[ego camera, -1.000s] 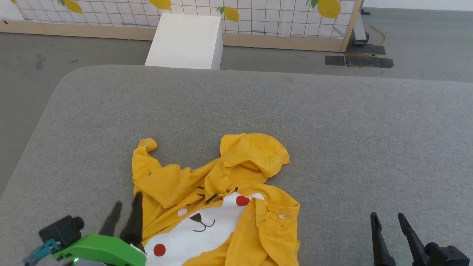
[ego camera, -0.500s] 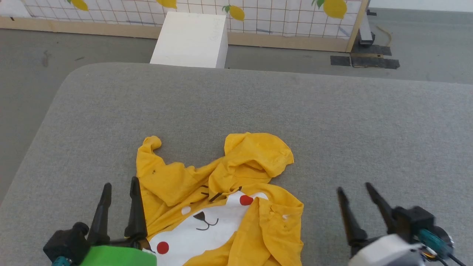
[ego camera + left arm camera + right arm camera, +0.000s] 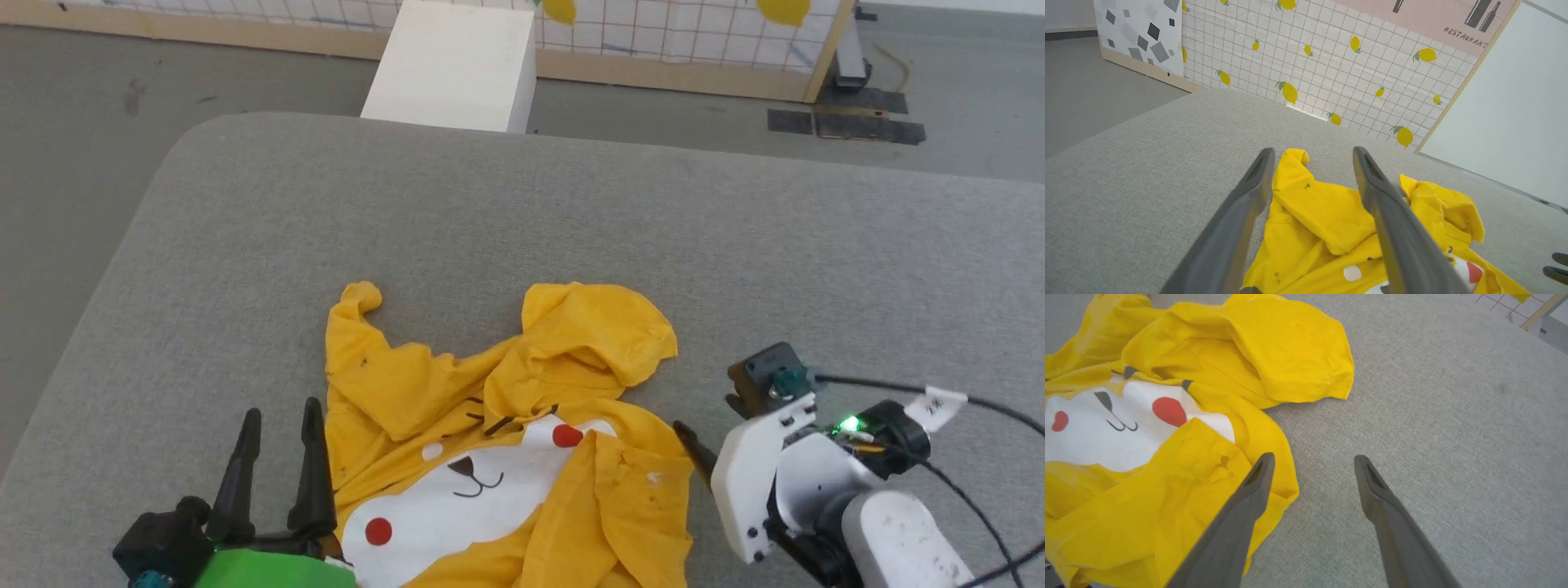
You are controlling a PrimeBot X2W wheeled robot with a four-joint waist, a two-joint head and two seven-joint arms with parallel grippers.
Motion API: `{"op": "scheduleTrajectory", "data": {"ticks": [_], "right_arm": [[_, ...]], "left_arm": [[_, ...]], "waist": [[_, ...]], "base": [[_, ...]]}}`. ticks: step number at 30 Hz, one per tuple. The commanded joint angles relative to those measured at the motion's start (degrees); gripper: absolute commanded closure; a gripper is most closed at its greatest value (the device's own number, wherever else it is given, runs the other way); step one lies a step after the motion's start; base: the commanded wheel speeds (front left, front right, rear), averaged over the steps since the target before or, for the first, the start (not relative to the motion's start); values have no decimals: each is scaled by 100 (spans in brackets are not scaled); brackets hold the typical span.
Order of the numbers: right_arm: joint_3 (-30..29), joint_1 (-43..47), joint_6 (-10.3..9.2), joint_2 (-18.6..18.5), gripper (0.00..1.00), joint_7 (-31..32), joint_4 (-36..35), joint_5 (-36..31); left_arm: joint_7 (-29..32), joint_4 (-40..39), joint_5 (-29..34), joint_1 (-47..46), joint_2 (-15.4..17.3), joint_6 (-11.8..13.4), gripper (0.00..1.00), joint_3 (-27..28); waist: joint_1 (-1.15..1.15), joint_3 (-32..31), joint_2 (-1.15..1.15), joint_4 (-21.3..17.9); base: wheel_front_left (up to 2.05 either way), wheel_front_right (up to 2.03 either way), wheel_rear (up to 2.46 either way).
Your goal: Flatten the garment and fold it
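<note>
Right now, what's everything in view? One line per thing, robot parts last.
garment: one, mustard yellow with a white cartoon-face print, crumpled on the near middle of the padded surface
padded surface: one, grey, under the garment
box: one, white, on the floor past the surface's far edge
panel: one, white grid with yellow lemons, wood-framed, behind the box
floor patches: a few, black, far right on the floor
floor: one, grey, around the surface
left gripper: one, dark fingers, open and empty, at the garment's left edge
right gripper: one, dark fingers, open and empty, at the garment's right edge
</note>
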Motion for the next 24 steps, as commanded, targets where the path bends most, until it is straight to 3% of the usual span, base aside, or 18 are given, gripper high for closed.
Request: {"op": "scheduleTrajectory", "data": {"ticks": [1,13,14,15,16,20,24], "right_arm": [[86,-198,-9,-99,0,146,136,65],[908,-703,-9,-391,0,1008,1448,694],[960,-728,-9,-396,69,1009,1614,709],[1027,-732,-9,-408,93,1023,1688,714],[1058,-742,-9,-416,100,1018,1775,724],[951,-850,-9,-361,100,778,1908,757],[165,-991,-9,-299,100,295,1816,751]], "left_arm": [[-25,53,48,-118,-41,-58,0,-11],[-26,379,76,-299,-117,-241,0,-45],[-26,413,88,-293,-120,-251,0,-40],[-26,429,96,-284,-121,-253,0,-37],[-26,444,106,-263,-122,-255,0,-27],[-26,483,136,-181,-124,-262,0,-34],[-26,482,152,-109,-125,-257,0,-91]], "waist": [[0,119,0,173],[0,169,0,819],[0,137,0,837],[0,108,0,833],[0,76,0,816],[0,-61,0,647],[0,-179,0,390]], "base": [[0,0,0],[0,0,0],[0,0,0],[0,0,0],[0,0,0],[0,0,0],[0,0,0]]}}
